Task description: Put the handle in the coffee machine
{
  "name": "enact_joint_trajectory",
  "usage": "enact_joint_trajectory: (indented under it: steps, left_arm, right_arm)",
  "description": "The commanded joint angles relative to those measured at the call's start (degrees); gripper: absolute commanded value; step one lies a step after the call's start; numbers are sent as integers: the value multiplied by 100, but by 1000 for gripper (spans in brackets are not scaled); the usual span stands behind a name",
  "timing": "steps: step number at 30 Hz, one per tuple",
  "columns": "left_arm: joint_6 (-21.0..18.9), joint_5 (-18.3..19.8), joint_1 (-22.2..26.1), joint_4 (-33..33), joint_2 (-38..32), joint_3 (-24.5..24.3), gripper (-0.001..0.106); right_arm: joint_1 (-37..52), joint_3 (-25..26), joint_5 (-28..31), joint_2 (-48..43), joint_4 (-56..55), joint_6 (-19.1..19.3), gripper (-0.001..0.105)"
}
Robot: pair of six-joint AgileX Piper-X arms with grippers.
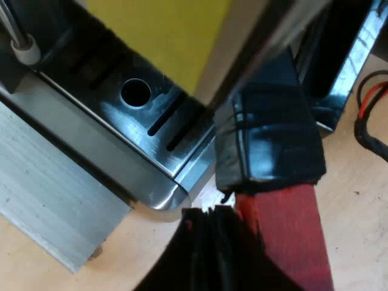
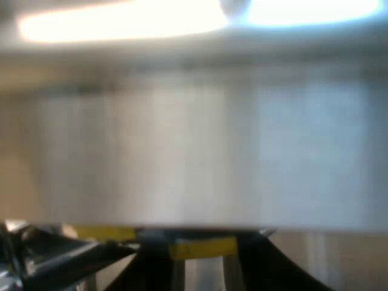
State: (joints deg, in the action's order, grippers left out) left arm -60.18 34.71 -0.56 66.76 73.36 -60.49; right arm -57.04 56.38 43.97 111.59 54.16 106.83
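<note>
Left gripper (image 1: 242,233): closed on handle (image 1: 273,145), at its red end.
Machine (image 1: 130,130): just beside handle.
Right gripper (image 2: 203,270): grip unclear.

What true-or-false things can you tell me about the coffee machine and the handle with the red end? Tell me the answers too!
1. The handle is dark and ends in red. True.
2. The shiny drip tray has a round hole and some slots in it. True.
3. The table is blue. False: it is the colour of light wood.
4. The handle lies far away from the drip tray. False: it sits right by the tray's corner.
</note>
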Motion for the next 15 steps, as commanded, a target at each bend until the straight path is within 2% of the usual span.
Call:
enact_joint_trajectory:
  steps: [1, 6, 10, 15]
  left_arm:
    - [-221, 769, -174, 584, -95, 164, 0]
    - [-225, 769, -174, 584, -95, 428, 0]
    - [-225, 775, -174, 595, -101, 454, 0]
    - [-281, 1019, -174, 638, -154, 454, 0]
  right_arm:
    - [6, 311, -50, -386, 639, 149, 17]
    - [-69, 311, -50, -443, 447, 149, 17]
    - [-123, 311, -50, -483, 202, 149, 17]
    - [-201, 311, -23, -587, -136, 149, 17]
